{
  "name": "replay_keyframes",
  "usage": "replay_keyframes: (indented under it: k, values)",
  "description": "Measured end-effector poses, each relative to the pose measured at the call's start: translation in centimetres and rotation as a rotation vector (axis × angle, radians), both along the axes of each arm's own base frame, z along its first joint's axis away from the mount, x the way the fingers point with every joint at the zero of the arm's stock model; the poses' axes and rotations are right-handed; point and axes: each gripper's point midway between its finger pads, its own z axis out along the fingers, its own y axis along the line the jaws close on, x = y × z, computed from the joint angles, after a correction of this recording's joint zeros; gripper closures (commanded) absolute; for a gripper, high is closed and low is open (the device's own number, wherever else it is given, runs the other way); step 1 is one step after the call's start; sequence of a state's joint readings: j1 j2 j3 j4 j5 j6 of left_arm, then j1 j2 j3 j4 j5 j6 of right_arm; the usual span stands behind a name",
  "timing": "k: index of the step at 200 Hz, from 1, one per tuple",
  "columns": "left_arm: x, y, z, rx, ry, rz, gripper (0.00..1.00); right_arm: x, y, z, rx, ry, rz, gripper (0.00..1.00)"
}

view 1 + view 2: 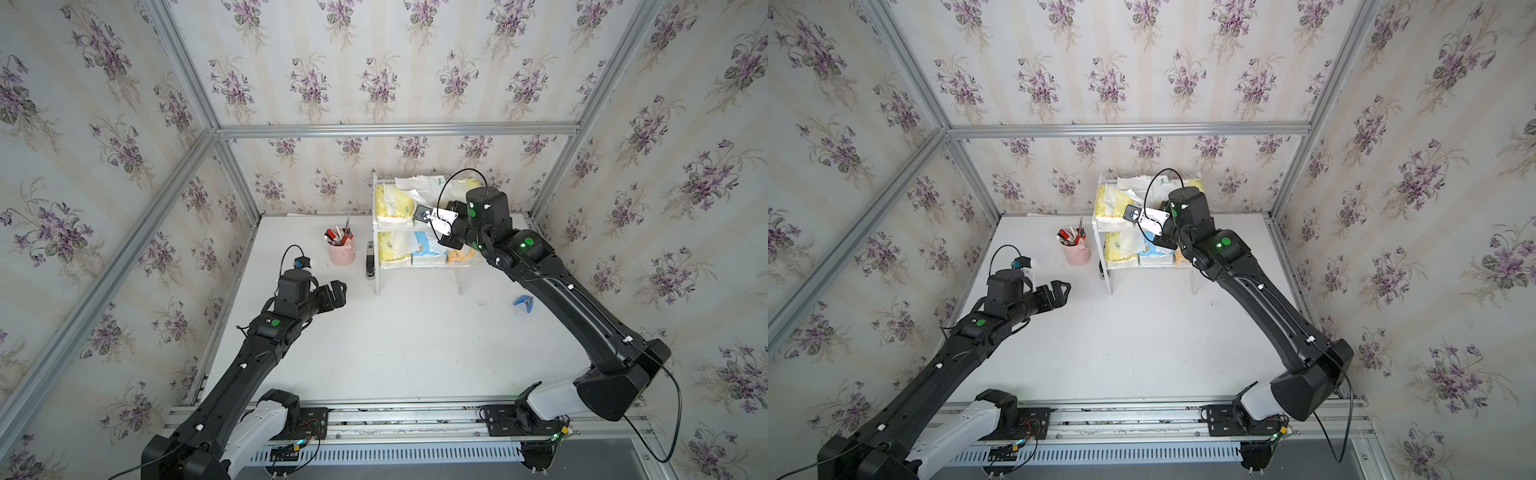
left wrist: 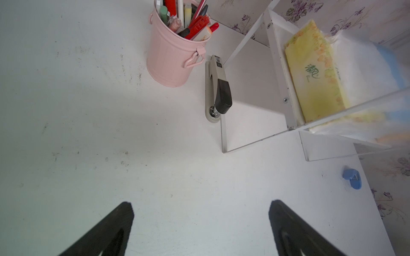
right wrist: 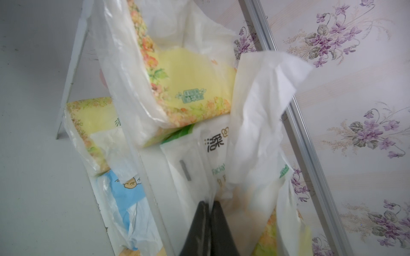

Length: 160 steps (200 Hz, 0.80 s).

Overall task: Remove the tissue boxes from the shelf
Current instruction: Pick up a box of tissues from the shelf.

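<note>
White two-tier shelf (image 1: 377, 274) of flat boards stands at the back of the white tabletop (image 1: 395, 353), against the floral wall, with all six packs aboard.

Upper board: yellow floral plastic tissue pack (image 1: 392, 203); white soft plastic tissue pack (image 3: 213, 159); second yellow pack (image 1: 467, 185).

Lower board: third yellow pack (image 1: 392, 249); blue cartoon-print pack (image 1: 428, 249); orange pack (image 1: 459, 257), mostly hidden behind the right arm's wrist.

Right claw (image 3: 209, 205): fingers pressed together on the white pack's clear wrap; hidden in both top views.

Left claw (image 2: 199, 221): fingers wide apart over bare tabletop, well short of the shelf.

Nearby:
- Pink metal bucket-shaped pen cup (image 1: 342, 251).
- Grey-and-black stapler (image 1: 369, 262), lying between cup and shelf.
- Small blue clip (image 1: 523, 302), beside the right arm.
</note>
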State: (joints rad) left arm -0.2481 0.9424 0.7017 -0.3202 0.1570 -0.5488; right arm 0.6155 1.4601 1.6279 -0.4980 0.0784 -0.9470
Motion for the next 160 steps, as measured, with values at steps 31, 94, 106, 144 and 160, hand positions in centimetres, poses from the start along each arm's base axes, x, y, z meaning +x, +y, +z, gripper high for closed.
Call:
replay_keyframes:
  k: [31, 94, 106, 144, 160]
  values:
    - [-0.3, 0.1, 1.7, -0.009, -0.035, 0.0, 0.01, -0.9, -0.2, 1.4, 0.025, -0.023, 0.015, 1.0]
    - [-1.3, 0.8, 4.5, -0.005, -0.099, 0.018, 0.01, -2.9, -1.3, 6.2, 0.147, -0.118, 0.011, 1.0]
    - [-1.4, 0.9, 4.8, -0.002, -0.108, 0.022, 0.01, -3.5, -1.4, 7.0, 0.169, -0.13, 0.015, 1.0]
    - [-1.9, 1.6, 5.2, 0.024, -0.116, 0.043, 0.01, -6.4, -1.7, 10.3, 0.262, -0.19, 0.06, 1.0]
    - [-2.0, 2.0, 5.6, 0.039, -0.125, 0.056, 0.01, -8.3, -1.5, 11.2, 0.296, -0.205, 0.1, 1.0]
